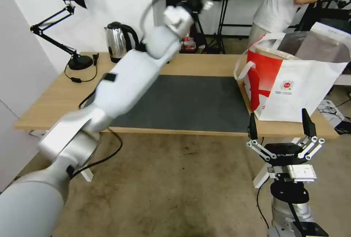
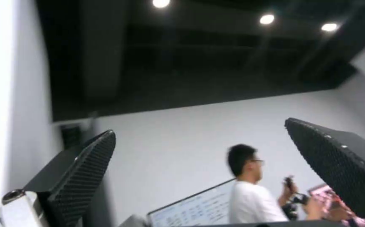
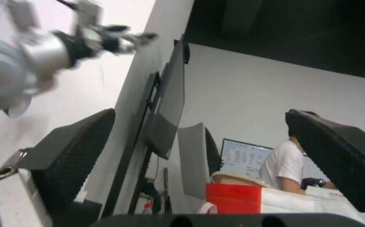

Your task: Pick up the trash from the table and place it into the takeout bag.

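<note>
One takeout bag (image 1: 292, 87) stands upright, mouth skyward.

A steel kettle (image 1: 119, 41) with a black handle stands upright at the back of the surface, close to the wall. Well to its left, near the back left corner, sits a black desk lamp (image 1: 69, 25): round base down, jointed arm folded in a zigzag, shade up high and facing right. Its black cord (image 1: 78, 79) curls in front of the base (a small inline switch lies on it). The floor (image 1: 182, 185) below is tan and scuffed. Across the room a whiteboard shows rows of handwriting, and round ceiling lights (image 2: 266, 19) glow overhead.
</note>
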Tool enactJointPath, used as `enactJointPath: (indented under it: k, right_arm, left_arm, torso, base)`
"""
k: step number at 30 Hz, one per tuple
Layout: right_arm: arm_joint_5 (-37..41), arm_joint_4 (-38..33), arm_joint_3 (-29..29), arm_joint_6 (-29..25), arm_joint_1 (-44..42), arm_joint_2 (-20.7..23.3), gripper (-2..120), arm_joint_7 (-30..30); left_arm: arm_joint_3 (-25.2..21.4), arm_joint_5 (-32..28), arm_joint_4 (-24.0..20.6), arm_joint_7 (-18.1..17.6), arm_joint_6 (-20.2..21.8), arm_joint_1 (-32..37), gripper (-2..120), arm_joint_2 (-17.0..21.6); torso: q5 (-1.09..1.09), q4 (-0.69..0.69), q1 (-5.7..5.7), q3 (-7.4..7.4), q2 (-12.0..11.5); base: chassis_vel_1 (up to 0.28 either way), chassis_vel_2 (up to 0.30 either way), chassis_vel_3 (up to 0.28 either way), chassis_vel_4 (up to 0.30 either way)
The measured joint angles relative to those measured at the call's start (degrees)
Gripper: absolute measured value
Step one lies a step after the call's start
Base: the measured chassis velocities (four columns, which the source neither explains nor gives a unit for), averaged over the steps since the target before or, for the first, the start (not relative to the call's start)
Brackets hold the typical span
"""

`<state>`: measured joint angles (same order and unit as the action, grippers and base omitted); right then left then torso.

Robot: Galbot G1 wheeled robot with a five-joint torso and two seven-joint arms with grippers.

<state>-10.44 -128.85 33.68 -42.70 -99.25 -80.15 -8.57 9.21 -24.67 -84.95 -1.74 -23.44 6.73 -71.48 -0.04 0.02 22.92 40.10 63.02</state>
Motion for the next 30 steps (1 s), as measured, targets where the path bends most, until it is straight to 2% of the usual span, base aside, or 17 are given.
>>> enactJointPath:
  k: [1,4,6,7,10,11,14,16,19,20,22,23,26,27,30]
  right_arm:
    - [0.0,0.0,0.0,0.0,0.0,0.0,100,0.0]
    - [0.2,1.1,0.1,1.0,1.1,1.3,100,-0.1]
    - [0.2,1.1,0.2,1.1,1.2,1.3,100,-0.1]
    - [0.2,1.6,0.2,1.4,1.6,1.6,100,-0.1]
    - [0.3,2.3,0.2,1.6,2.0,2.1,100,-0.1]
    - [0.3,2.3,0.2,1.6,2.0,2.1,100,-0.1]
    - [0.7,3.5,0.6,1.7,2.7,2.9,100,-0.2]
    - [0.7,3.7,0.6,1.7,3.0,3.1,100,-0.2]
    - [0.9,4.4,0.7,1.9,3.6,3.2,100,-0.2]
    - [0.9,4.4,0.7,1.9,3.6,3.2,100,-0.2]
    - [0.9,4.6,0.7,2.0,3.8,3.1,100,-0.2]
    - [0.9,4.6,0.7,2.0,3.8,3.1,100,-0.2]
    - [0.9,4.6,0.5,2.0,3.9,3.0,100,-0.3]
    - [0.9,4.6,0.5,2.0,3.9,3.0,100,-0.3]
    - [1.2,4.8,0.4,1.9,3.9,3.0,100,-0.3]
  left_arm:
    - [0.0,0.0,0.0,0.0,0.0,0.0,100,0.0]
    - [-5.2,-0.5,-8.2,-2.6,2.0,8.0,100,4.4]
    - [-5.9,-0.5,-9.0,-2.6,2.1,8.8,100,4.9]
    - [-8.7,-0.5,-11.9,-2.8,2.4,12.6,100,6.6]
    - [-13.3,-0.5,-16.4,-2.9,2.5,19.9,100,9.1]
    - [-13.3,-0.5,-16.4,-2.9,2.5,19.9,100,9.1]
    - [-19.1,-0.1,-22.2,-3.8,1.8,31.1,100,11.1]
    - [-20.5,0.3,-23.5,-3.9,1.6,33.5,100,11.1]
    - [-25.5,2.5,-27.4,-4.0,0.5,42.0,100,10.0]
    - [-25.5,2.5,-27.4,-4.0,0.5,42.0,100,10.0]
    - [-28.6,4.0,-29.7,-4.0,0.1,47.6,100,7.9]
    - [-28.6,4.0,-29.7,-4.0,0.1,47.6,100,7.9]
    - [-32.0,6.5,-32.2,-3.8,-1.1,54.6,100,4.8]
    - [-32.0,6.5,-32.2,-3.8,-1.1,54.6,100,4.8]
    - [-34.2,9.6,-34.3,-3.5,-3.3,61.7,100,1.8]
  torso:
    - [0.0,0.0,0.0,0.0,0.0]
    - [0.01,-0.03,0.0,0.0,0.0]
    - [0.03,-0.04,0.0,0.0,0.0]
    - [0.04,-0.02,0.0,0.0,0.0]
    - [0.01,-0.02,0.0,0.0,0.0]
    - [0.01,-0.02,0.0,0.0,0.0]
    - [0.03,-0.03,0.0,0.0,0.0]
    - [0.05,-0.02,-0.01,0.0,0.0]
    - [0.05,-0.03,-0.01,0.0,0.0]
    - [0.05,-0.03,-0.01,0.0,0.0]
    - [0.04,-0.03,-0.01,-0.01,0.0]
    - [0.04,-0.03,-0.01,-0.01,0.0]
    - [0.04,-0.03,-0.01,0.0,0.0]
    - [0.04,-0.03,-0.01,0.0,0.0]
    - [0.05,-0.03,-0.01,-0.01,0.0]
  base:
    - [0.0,0.0,0.0,0.0]
    - [0.0,0.0,0.0,0.0]
    - [0.0,0.0,0.0,0.0]
    - [0.0,0.0,0.0,0.0]
    - [0.0,0.0,0.0,0.0]
    - [0.0,0.0,0.0,0.0]
    - [0.0,0.0,0.0,0.0]
    - [0.0,0.0,0.0,0.0]
    - [0.0,0.0,0.0,0.0]
    - [0.0,0.0,0.0,0.0]
    - [0.0,0.0,0.0,0.0]
    - [0.0,0.0,0.0,0.0]
    - [0.0,0.0,0.0,0.0]
    - [0.0,0.0,0.0,0.0]
    - [0.0,0.0,0.0,0.0]
